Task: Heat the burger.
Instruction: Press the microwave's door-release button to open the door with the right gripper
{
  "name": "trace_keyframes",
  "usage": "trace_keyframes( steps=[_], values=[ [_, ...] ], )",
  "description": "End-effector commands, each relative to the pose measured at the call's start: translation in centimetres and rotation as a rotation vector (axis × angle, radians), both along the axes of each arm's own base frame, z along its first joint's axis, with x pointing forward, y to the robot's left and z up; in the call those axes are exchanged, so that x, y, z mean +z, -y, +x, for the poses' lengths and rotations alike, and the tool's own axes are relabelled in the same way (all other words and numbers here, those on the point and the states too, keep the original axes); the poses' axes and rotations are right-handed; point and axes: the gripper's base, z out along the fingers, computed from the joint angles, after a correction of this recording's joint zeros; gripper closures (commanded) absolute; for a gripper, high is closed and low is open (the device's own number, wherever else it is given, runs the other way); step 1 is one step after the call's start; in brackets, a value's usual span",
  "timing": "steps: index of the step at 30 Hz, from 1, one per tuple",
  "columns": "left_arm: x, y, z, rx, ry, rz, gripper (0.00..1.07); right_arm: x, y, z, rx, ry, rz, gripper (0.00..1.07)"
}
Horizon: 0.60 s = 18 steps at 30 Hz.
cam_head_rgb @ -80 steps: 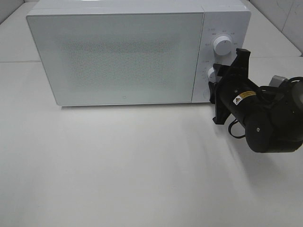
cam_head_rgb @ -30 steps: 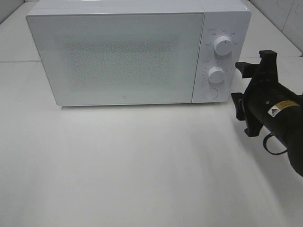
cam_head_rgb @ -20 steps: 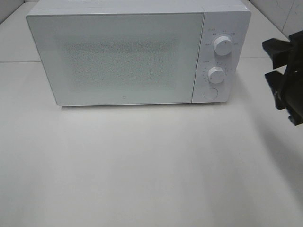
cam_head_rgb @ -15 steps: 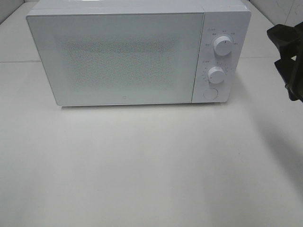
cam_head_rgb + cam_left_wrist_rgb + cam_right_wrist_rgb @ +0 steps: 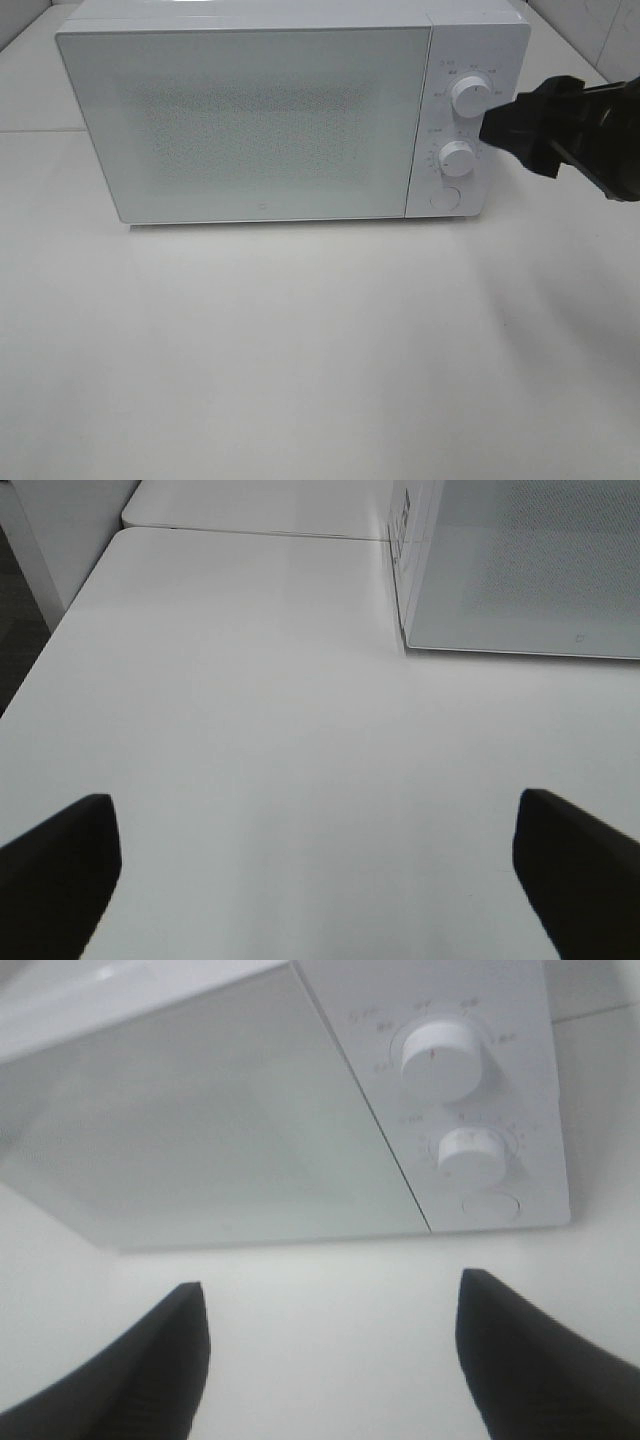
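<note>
white microwave (image 5: 250,120) stays shut; the burger is out of sight, presumably inside. my right pincer (image 5: 330,1360) has left the lower dial (image 5: 457,158), swung out, and come back beside the upper dial (image 5: 470,95), jaws apart, holding nothing. i reckon the timer is set.
</note>
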Motion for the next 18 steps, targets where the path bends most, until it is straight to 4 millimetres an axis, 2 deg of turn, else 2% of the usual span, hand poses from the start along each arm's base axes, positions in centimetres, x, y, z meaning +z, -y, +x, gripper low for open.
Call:
trace_keyframes(
  steps=[1, 8, 17, 18],
  values=[
    [0.0, 0.0, -0.2, -0.002, 0.022, -0.007, 0.06, 1.1, 0.2, -0.4, 0.127, -0.116, -0.244, 0.39],
    [0.0, 0.0, -0.2, -0.002, 0.022, -0.007, 0.06, 1.7, 1.4, -1.3, 0.159, -0.305, -0.458, 0.39],
    [0.0, 0.0, -0.2, -0.002, 0.022, -0.007, 0.06, 1.4, 2.9, -1.3, 0.044, -0.441, -0.521, 0.39],
    [0.0, 0.0, -0.2, -0.002, 0.022, -0.007, 0.06, 1.4, 3.8, -1.2, 0.002, -0.475, -0.506, 0.39]
  ],
)
